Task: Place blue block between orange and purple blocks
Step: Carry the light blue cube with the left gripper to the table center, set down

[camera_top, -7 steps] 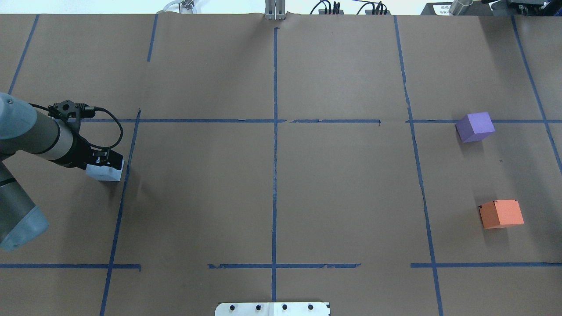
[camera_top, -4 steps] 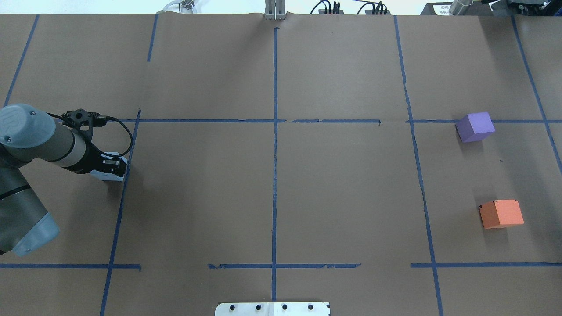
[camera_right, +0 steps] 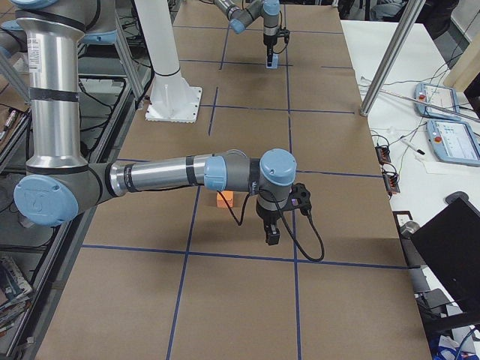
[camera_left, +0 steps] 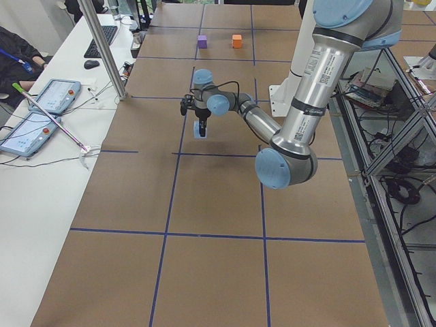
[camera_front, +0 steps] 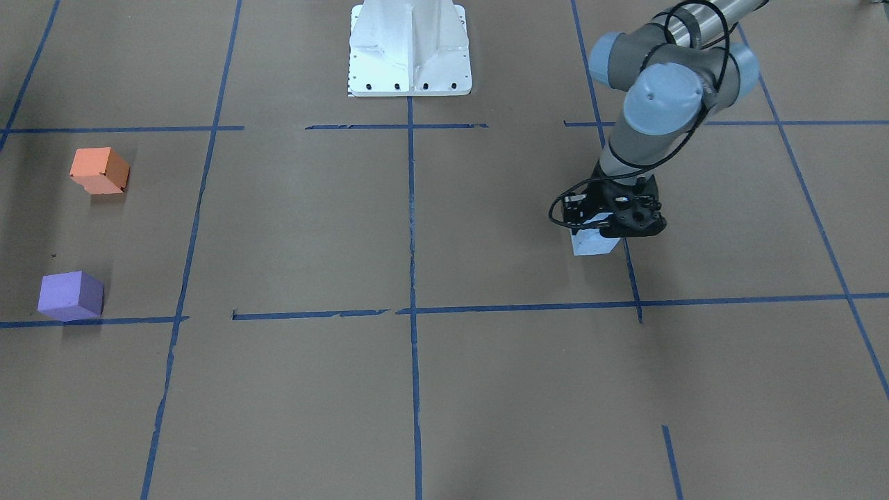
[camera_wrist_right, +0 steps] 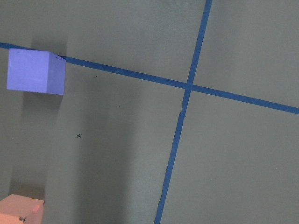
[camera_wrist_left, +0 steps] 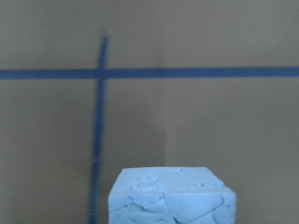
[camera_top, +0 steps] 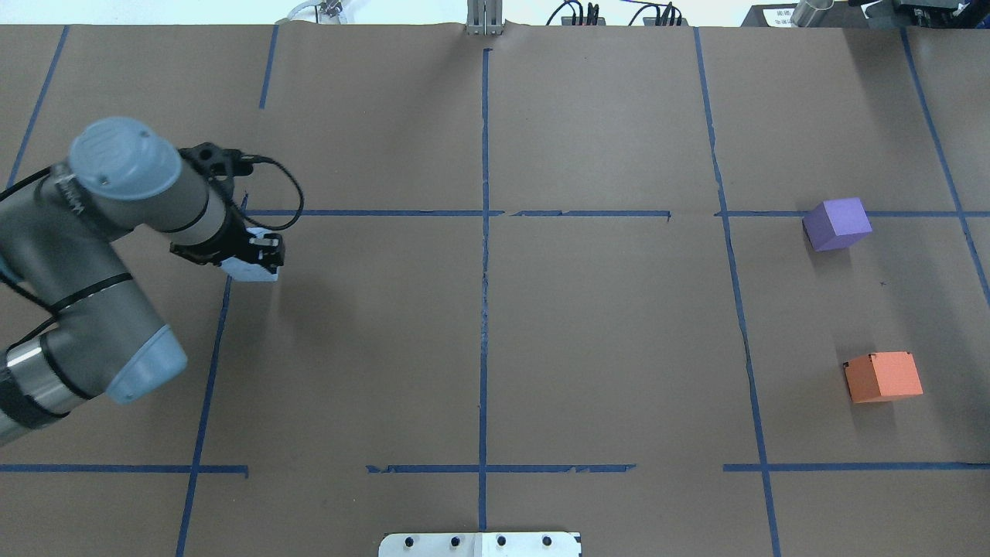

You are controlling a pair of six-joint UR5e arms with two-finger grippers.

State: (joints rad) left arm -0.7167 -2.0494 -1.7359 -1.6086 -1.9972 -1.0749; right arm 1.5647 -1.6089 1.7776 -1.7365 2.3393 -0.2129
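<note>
One blue block (camera_top: pixel 249 271): pale blue cube, its face crazed with fine cracks, held upright in the left gripper (camera_top: pixel 259 255) clear of the tabletop (camera_top: pixel 603 348), at the 9 o'clock side in the overhead view and well apart from the other two. One purple block (camera_top: pixel 837 223): plain violet cube, resting flat at the 3 o'clock side, slightly turned, its far edge on a blue tape line (camera_top: pixel 766 213). One orange block (camera_top: pixel 883 377): plain orange cube, small dark nicks along its top edge, resting flat between 5 and 6 o'clock of the purple block, a gap between them.
</note>
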